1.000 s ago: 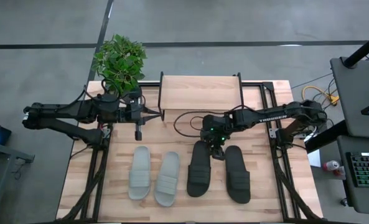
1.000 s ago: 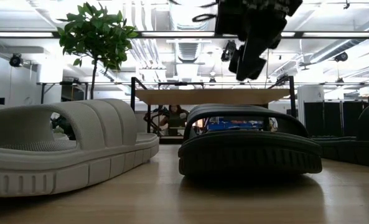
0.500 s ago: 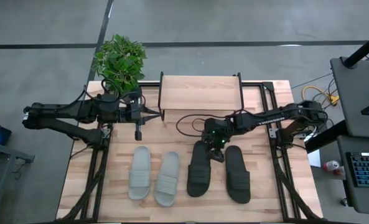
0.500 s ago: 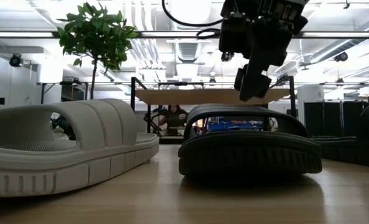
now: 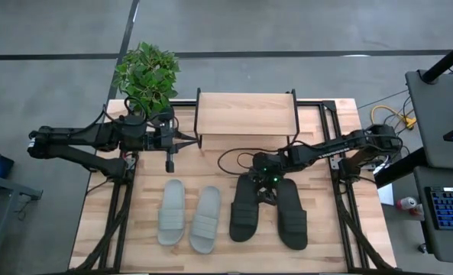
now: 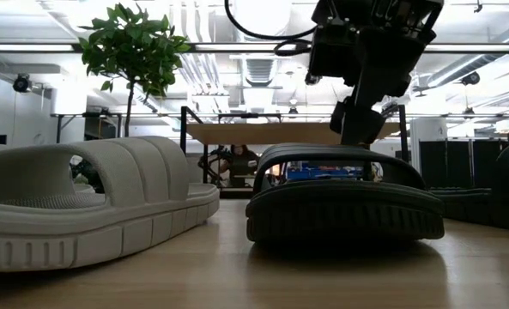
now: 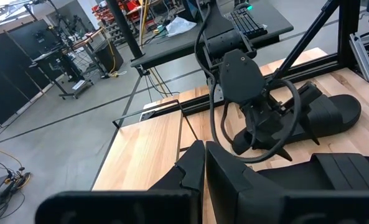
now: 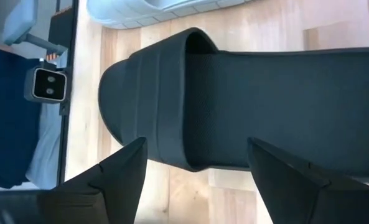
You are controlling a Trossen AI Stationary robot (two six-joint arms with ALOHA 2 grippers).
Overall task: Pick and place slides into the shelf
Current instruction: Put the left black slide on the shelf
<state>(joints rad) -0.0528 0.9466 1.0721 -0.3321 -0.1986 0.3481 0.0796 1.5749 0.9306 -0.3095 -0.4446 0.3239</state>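
Observation:
Four slides lie sole-down in a row on the table. The grey pair [image 5: 172, 211] [image 5: 205, 218] is on the left and the black pair [image 5: 245, 208] [image 5: 291, 212] on the right. The shelf [image 5: 245, 113] stands at the far edge, its plank top bare. My right gripper [image 5: 266, 188] hangs open just above the far part of the left black slide [image 8: 246, 106]. Its fingers [image 8: 125, 168] spread over the slide's edge, and I see no touch. My left gripper [image 5: 170, 158] waits shut, left of the shelf.
A potted plant [image 5: 146, 72] stands at the far left corner beside the shelf. Black frame rails run along the table's left and right edges. Bare wood lies between the slides and the shelf. In the low view a person [image 6: 237, 159] shows beyond the table.
My right gripper has moved toward the near edge and down, ending low over the left black slide's far part. The slides and the left arm have stayed put.

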